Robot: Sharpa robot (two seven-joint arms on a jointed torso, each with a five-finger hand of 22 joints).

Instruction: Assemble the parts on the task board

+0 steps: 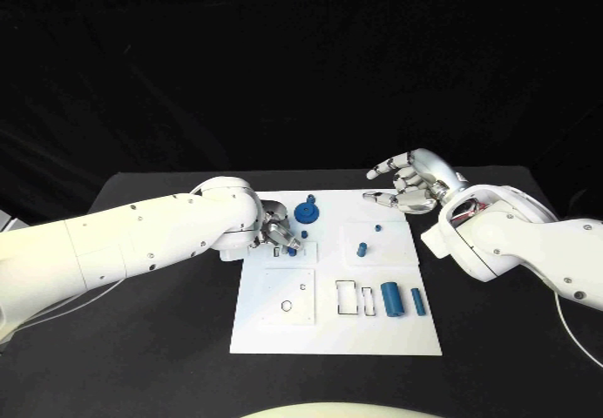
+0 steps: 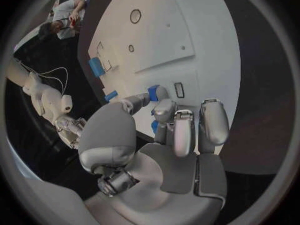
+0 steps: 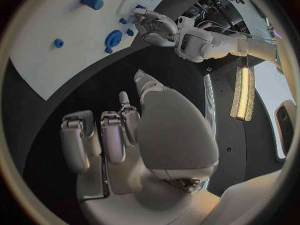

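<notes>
The left hand [image 1: 279, 233] is low over the white board [image 1: 377, 340], and its fingertips [image 2: 154, 92] pinch a small blue piece [image 1: 293, 251]. In the left wrist view the blue piece [image 2: 153, 91] sits right at the tips, close to a little slot [image 2: 179, 89] cut in the board. I think the hand is trying to push this piece down into a hole, so the job looks only partly done. The piece looks hard and smooth, like plastic, and very light. It could slip or tip over if it is squeezed crooked, so it is best to hold it by its two sides near the top and keep it straight up. Just past the hand, farther from the robot, a round blue wheel [image 1: 309, 212] lies on the board. Off to the side, near the middle of the board, stand two little blue pegs [image 1: 362, 249]. Closer to the robot lie a fat blue roll [image 1: 393, 300] and a thin blue bar [image 1: 418, 302], side by side and not touching. These also look stiff and light, and the roll may roll away if bumped. The right hand [image 1: 409, 183] hangs in the air past the far edge of the board, well apart from the left hand. Its fingers are loosely spread and curved, and it holds nothing. The dark table [image 1: 151, 331] lies under it all.
</notes>
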